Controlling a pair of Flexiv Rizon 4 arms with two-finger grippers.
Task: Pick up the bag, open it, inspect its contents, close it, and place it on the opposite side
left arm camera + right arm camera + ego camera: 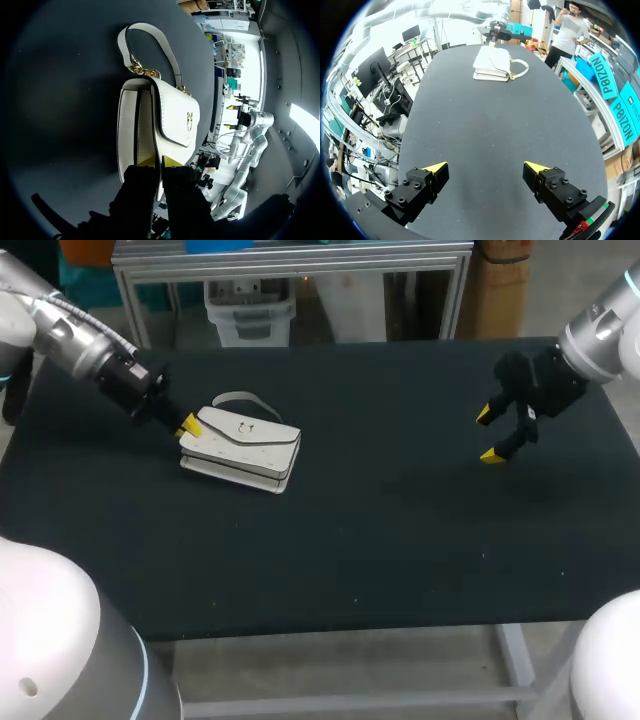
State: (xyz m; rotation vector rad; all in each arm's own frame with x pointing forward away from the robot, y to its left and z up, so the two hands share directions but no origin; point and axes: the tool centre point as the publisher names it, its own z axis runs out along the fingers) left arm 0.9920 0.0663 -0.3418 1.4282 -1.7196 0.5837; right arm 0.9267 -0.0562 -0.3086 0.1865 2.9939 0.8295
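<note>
Gripping step under way: the left arm slants in low from the table's far left corner, and the left gripper (188, 425) (157, 161) has its yellow tips drawn close, nipping the end of the white bag (245, 445) (175, 112) along its flap seam. The bag lies flat near the table's (380, 540) left edge, strap toward the far edge. Next, I'd say, a small slide toward the table's middle. By the right edge, the right gripper (489, 435) (487, 170) hangs spread wide, angled downward, holding nothing.
</note>
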